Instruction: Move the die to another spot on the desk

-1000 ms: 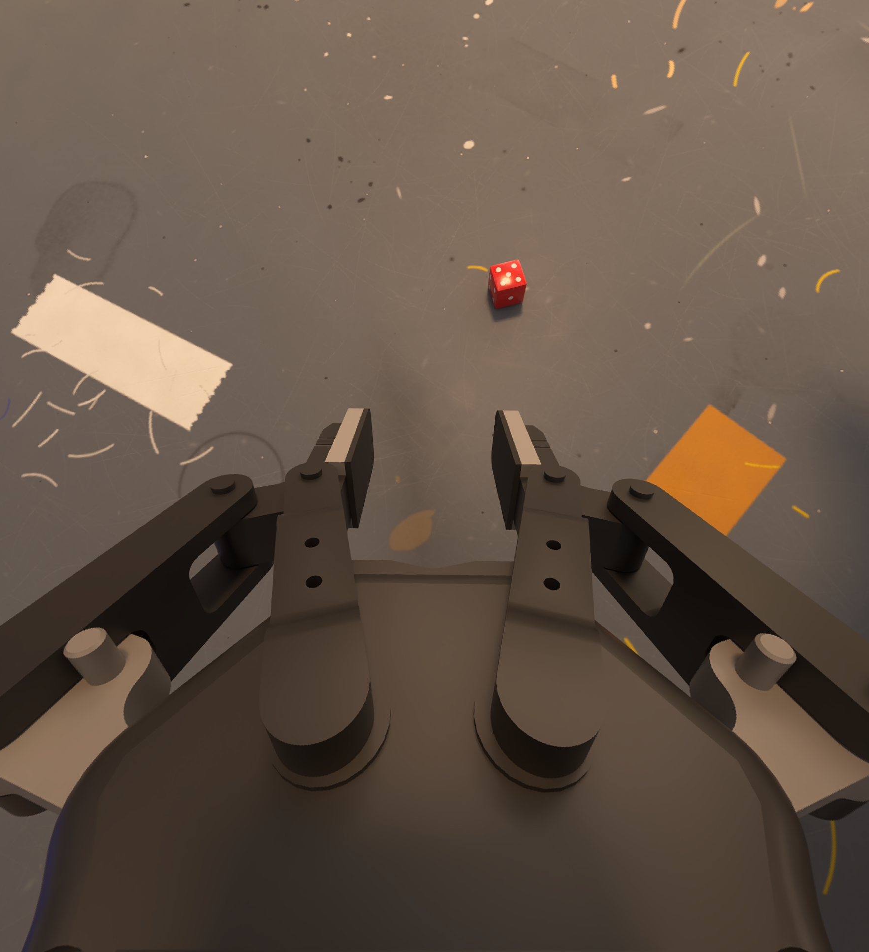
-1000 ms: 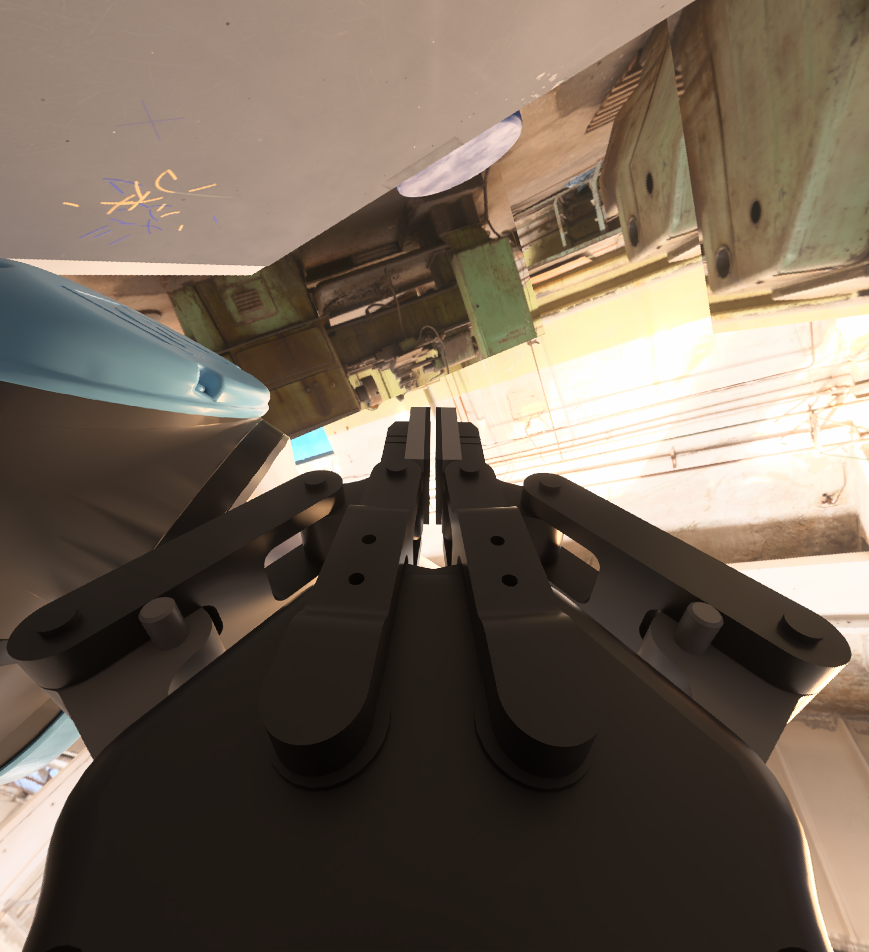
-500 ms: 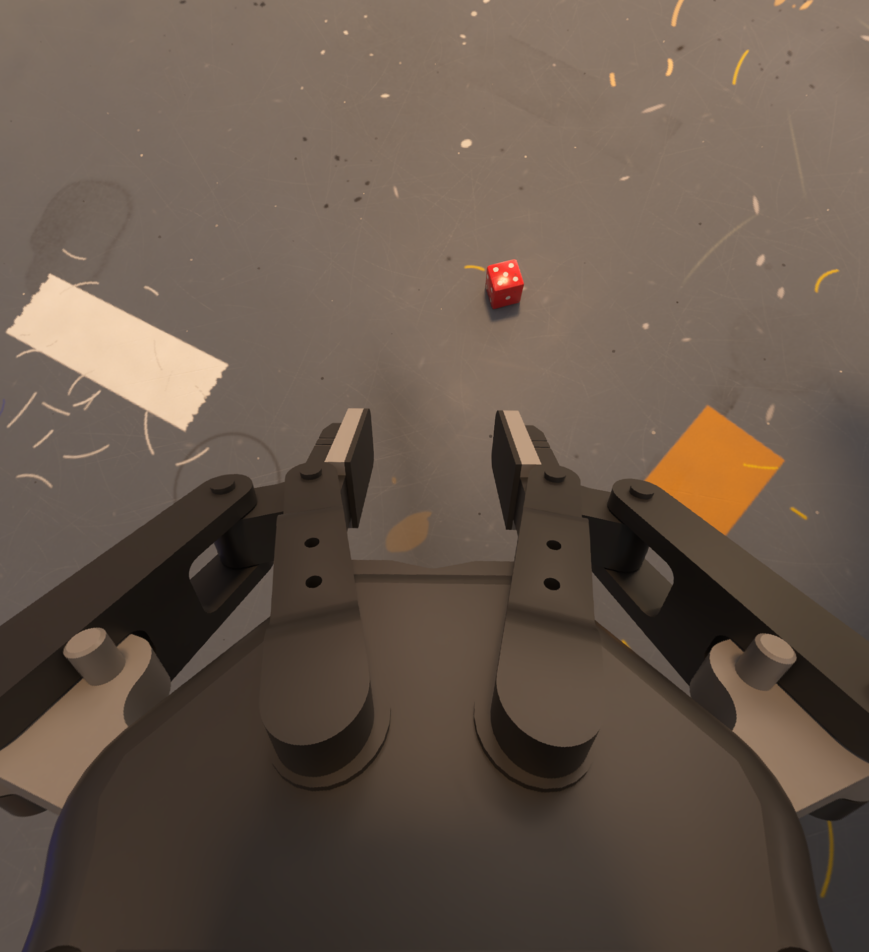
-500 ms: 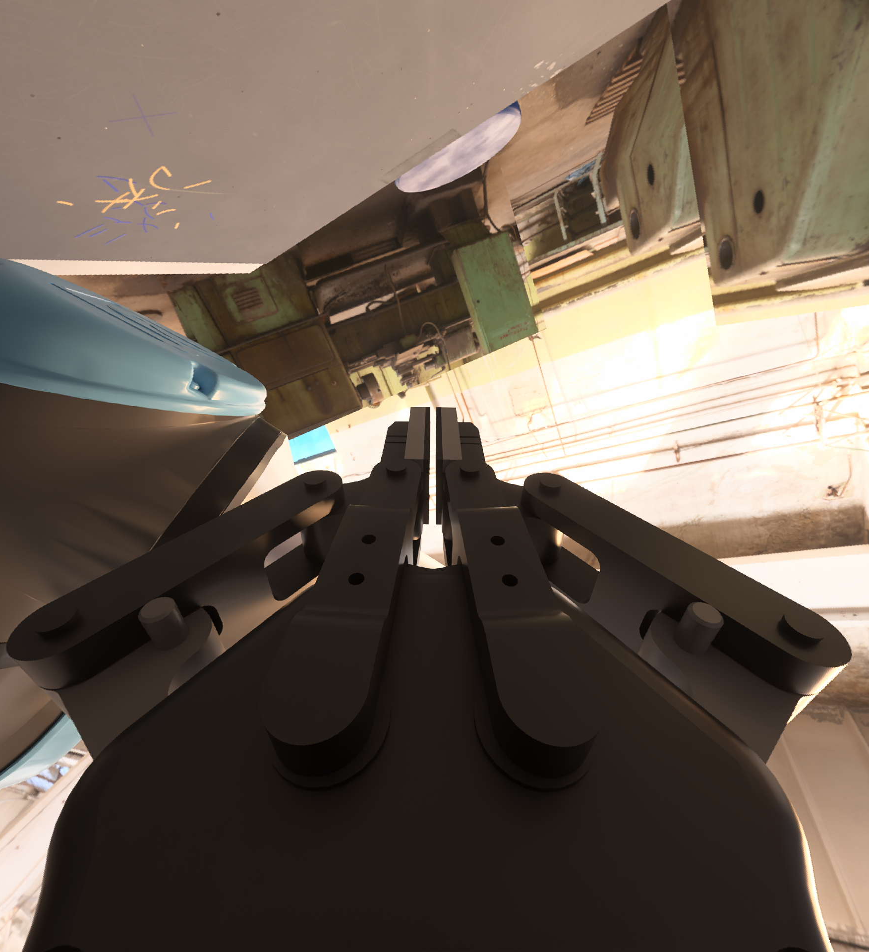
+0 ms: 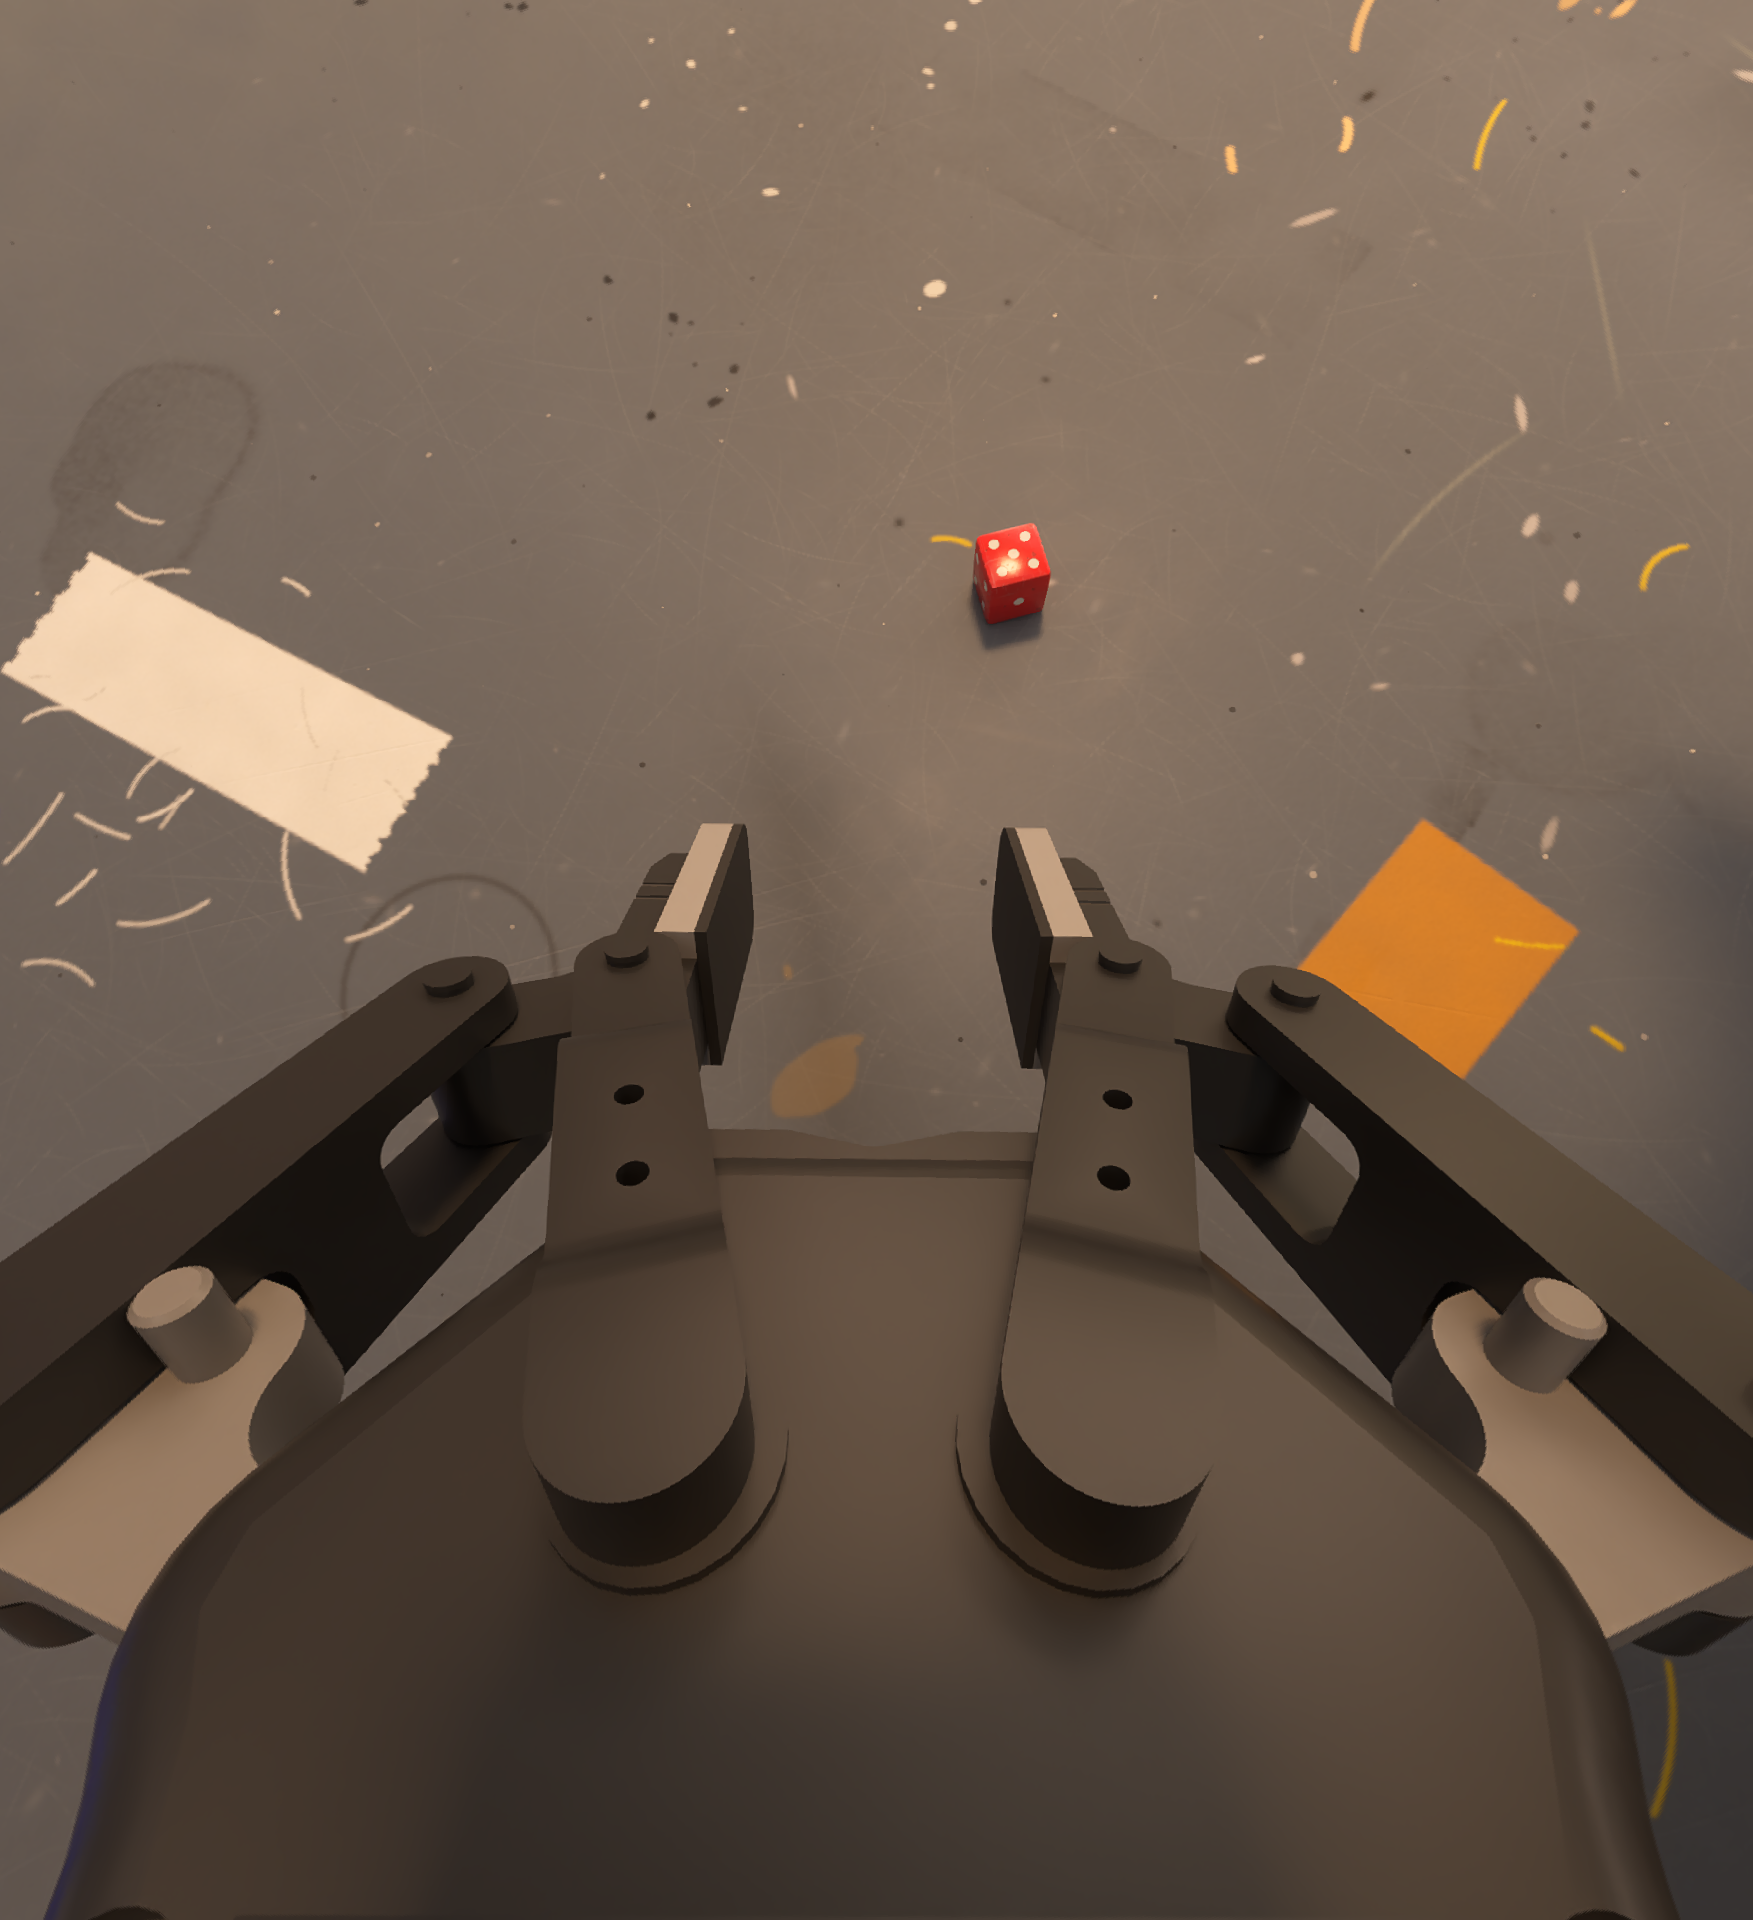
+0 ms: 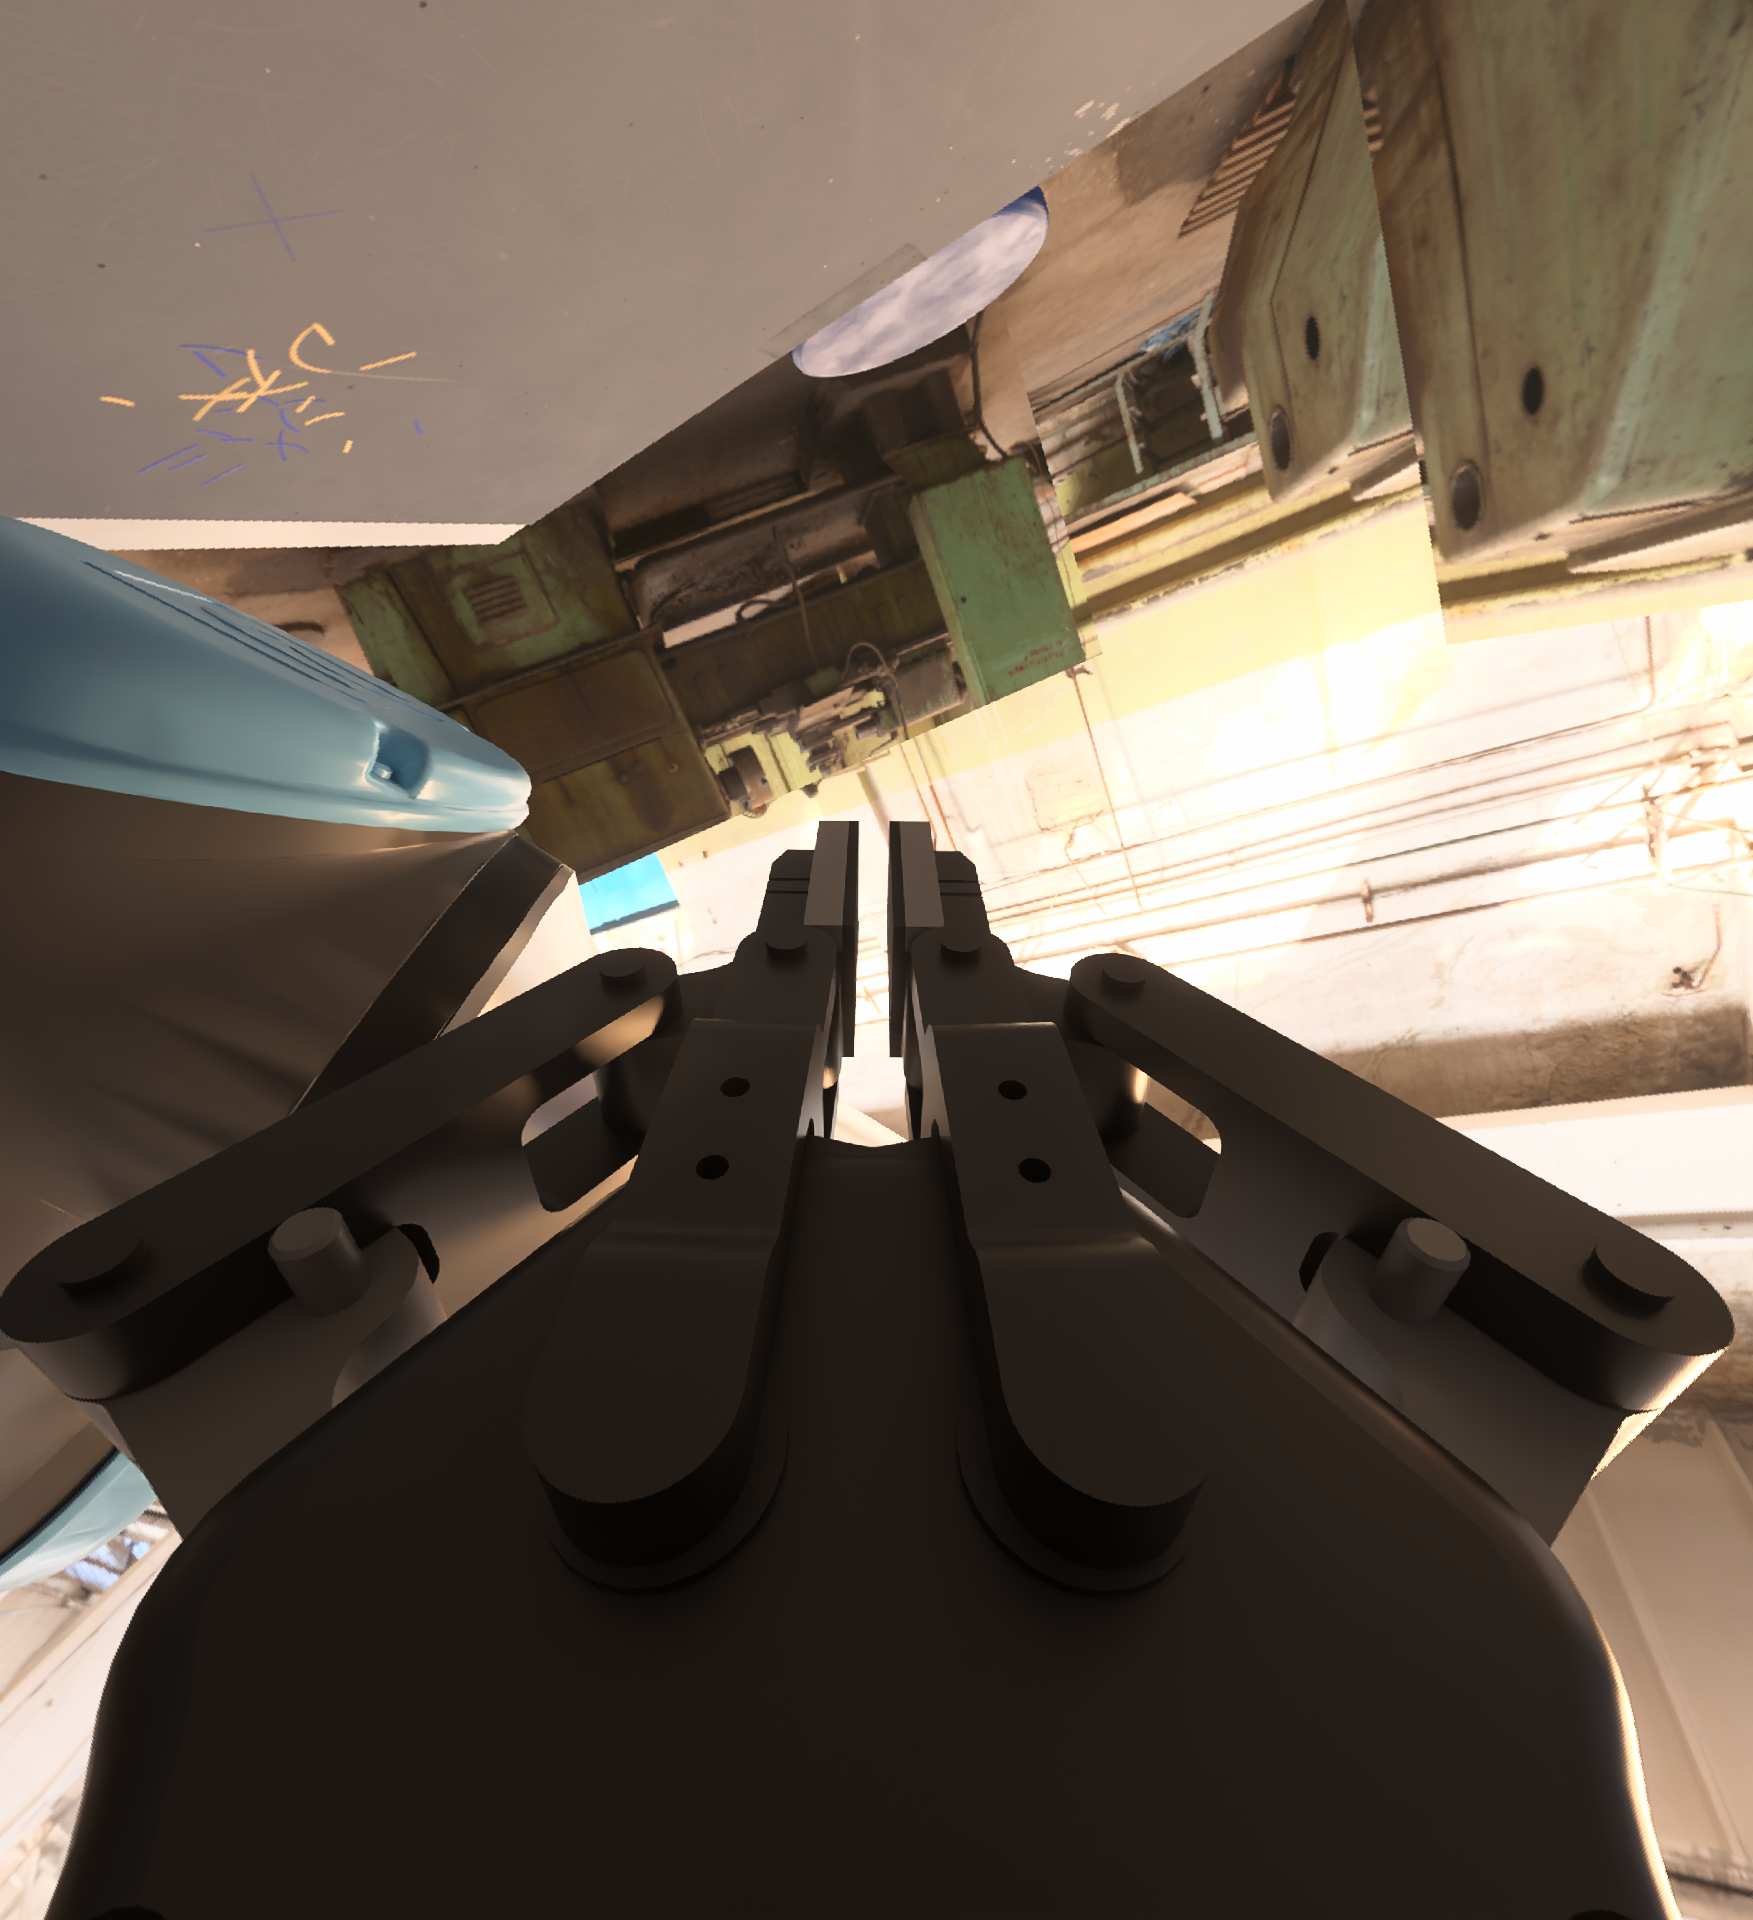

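A small red die [image 5: 1011, 571] with white pips sits on the dark grey desk [image 5: 539, 312]. In the left wrist view my left gripper [image 5: 872, 904] is open and empty. It hovers above the desk, and the die lies ahead of its fingertips, slightly to the right and apart from them. In the right wrist view my right gripper [image 6: 873, 873] is empty, with its jaws nearly together and only a narrow gap between them. It points away from the desk toward a workshop background. The die does not show in the right wrist view.
A white strip of tape [image 5: 228, 707] lies flat on the desk at the left, and an orange patch [image 5: 1433, 945] at the right. Scuffs and small marks cover the surface. In the right wrist view a blue and grey arm housing [image 6: 176, 748] is close on the left, and the desk surface [image 6: 539, 208] fills the top.
The left view has shifted only a little, and the die sits slightly further left in it. The right gripper's fingers have parted slightly.
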`<action>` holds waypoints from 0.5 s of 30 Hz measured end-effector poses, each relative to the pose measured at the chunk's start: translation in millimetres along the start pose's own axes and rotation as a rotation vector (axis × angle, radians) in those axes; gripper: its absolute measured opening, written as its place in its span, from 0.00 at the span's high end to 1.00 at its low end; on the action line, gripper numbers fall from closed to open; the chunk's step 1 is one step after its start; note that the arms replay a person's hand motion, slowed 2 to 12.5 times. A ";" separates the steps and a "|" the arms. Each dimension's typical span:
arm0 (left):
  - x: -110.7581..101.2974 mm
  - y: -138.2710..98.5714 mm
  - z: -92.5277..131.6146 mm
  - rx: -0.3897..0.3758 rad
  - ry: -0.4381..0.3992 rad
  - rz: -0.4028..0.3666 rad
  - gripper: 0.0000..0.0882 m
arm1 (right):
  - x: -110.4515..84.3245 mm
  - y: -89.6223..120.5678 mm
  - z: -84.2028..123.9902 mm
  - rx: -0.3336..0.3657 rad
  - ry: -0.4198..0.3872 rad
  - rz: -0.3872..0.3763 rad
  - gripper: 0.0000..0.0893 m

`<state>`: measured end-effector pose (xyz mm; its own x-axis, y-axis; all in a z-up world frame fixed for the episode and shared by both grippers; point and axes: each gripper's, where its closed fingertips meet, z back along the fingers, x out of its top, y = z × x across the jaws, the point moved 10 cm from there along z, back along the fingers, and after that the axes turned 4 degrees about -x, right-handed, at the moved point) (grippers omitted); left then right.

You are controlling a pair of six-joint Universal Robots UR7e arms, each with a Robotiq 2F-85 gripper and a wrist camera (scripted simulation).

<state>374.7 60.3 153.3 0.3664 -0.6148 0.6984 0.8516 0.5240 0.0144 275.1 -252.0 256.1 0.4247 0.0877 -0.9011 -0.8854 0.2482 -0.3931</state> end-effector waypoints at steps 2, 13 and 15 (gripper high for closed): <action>0.0 -0.2 -0.2 0.000 0.000 0.000 0.52 | -0.3 0.0 -0.2 -0.001 0.001 0.000 0.94; 0.0 -1.5 -1.2 -0.003 0.000 0.000 0.52 | -2.1 0.2 -1.0 -0.008 0.009 0.003 0.90; 0.0 -1.7 -1.4 -0.003 0.000 0.000 0.52 | -2.4 0.2 -1.2 -0.009 0.010 0.003 0.90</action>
<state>373.8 58.6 152.3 0.3668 -0.6144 0.6985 0.8525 0.5226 0.0121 273.6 -253.3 257.9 0.4201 0.0790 -0.9040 -0.8883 0.2395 -0.3918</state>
